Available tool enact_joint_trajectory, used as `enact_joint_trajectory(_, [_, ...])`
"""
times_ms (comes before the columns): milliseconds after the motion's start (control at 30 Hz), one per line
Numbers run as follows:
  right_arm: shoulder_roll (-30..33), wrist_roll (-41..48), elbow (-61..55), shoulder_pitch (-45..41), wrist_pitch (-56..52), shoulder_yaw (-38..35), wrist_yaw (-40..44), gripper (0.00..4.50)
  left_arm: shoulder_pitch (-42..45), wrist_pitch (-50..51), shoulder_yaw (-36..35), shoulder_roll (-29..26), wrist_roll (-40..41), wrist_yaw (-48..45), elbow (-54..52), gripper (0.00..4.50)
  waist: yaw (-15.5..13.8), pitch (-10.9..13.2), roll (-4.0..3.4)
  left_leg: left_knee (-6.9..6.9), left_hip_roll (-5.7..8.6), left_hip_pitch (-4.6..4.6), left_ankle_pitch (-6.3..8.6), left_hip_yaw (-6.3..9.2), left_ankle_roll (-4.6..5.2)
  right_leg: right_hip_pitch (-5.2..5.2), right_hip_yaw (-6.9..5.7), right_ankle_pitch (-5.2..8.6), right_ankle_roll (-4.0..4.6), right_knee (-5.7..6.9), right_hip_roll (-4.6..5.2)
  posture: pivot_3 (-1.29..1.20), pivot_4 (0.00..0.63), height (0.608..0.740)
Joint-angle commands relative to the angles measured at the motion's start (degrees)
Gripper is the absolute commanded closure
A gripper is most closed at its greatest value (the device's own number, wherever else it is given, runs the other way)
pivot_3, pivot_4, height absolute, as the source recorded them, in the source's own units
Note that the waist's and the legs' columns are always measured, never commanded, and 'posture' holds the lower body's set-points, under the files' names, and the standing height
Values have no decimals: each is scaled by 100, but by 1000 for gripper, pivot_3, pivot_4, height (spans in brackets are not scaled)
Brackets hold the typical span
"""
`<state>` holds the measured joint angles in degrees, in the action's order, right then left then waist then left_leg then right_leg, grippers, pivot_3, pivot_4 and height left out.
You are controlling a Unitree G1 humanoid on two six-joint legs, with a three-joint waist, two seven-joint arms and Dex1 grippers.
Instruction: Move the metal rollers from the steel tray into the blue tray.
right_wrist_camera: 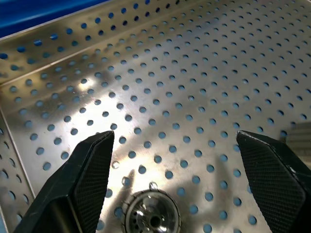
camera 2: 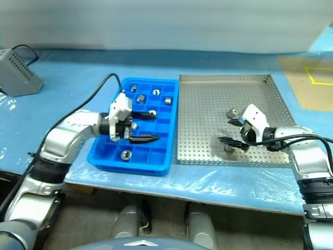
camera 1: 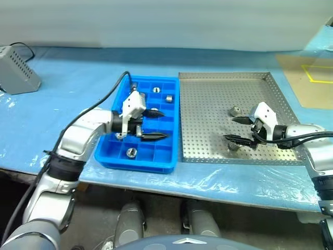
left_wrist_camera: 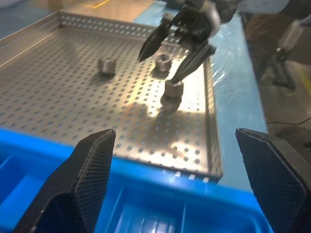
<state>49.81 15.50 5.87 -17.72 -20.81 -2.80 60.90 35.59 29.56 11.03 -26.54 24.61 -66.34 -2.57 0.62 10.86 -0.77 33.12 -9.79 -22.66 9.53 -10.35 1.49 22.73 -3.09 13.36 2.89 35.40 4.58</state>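
Blue tray (camera 1: 112,156), lying on the blue-covered counter (camera 1: 67,104) just left of the steel tray (camera 1: 208,104), their long rims close alongside. Its square compartments hold several metal rollers (camera 2: 140,98): a cluster in the far rows, one near the middle and one (camera 1: 131,152) in the near row; most remaining cells are bare. The steel tray carries three rollers on its perforated floor, around its middle and near-middle: one (camera 1: 235,111) lying apart and farther back, and two close to the right hand, one (left_wrist_camera: 172,89) standing upright near the near rim. The far and left parts of the floor are open. Left hand (camera 1: 154,125) hovers over the middle of the blue tray, fingers spread wide, holding nothing. Right hand (camera 1: 237,128) is low over the steel tray with fingers wide apart, a roller (right_wrist_camera: 152,218) just below them, ungrasped. A grey box (camera 1: 15,70) sits on the counter's far left.
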Motion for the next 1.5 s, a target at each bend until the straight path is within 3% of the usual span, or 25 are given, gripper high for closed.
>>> enact_joint_trajectory(33, [-41,14,-65,132,126,-187,-117,375,153,-18,156,165,70,-125,12,268,45,0,-1,-1,-1,0,-2,0,7,0,0,0,0,-2,-2,-336,150,740])
enact_joint_trajectory(267, [-67,178,-101,341,-29,-448,-266,375,213,-63,217,276,-15,-138,142,268,112,-1,-3,2,-7,-10,-10,1,22,6,1,0,0,-6,-19,-366,150,740])
enact_joint_trajectory(667, [-193,37,-25,429,-20,-239,-215,375,-166,178,65,17,133,-45,-444,268,176,-2,-5,4,-8,-21,1,2,39,3,-1,0,1,-28,-18,-354,150,740])
enact_joint_trajectory(1000, [-223,-227,147,467,104,95,-130,375,217,433,126,105,104,181,-374,268,164,-2,-5,6,-6,-21,1,2,39,-3,-1,-1,1,-29,-17,-342,150,740])
enact_joint_trajectory(1133, [-253,-319,278,407,238,133,-163,1267,374,693,89,79,191,271,-526,222,163,-3,-5,6,-7,-22,2,2,41,-3,-1,0,1,-31,-17,-342,150,740])
enact_joint_trajectory(1267, [-277,-377,335,390,348,137,-166,2743,351,840,121,87,228,393,-705,222,164,-3,-5,6,-6,-22,3,2,43,-5,-1,-1,1,-33,-17,-343,150,740])
enact_joint_trajectory(1500, [-361,-428,326,366,439,110,-297,2869,270,1004,146,94,297,534,-940,222,168,-3,-6,7,-7,-18,3,2,43,-10,-1,-1,1,-33,-18,-346,150,740])
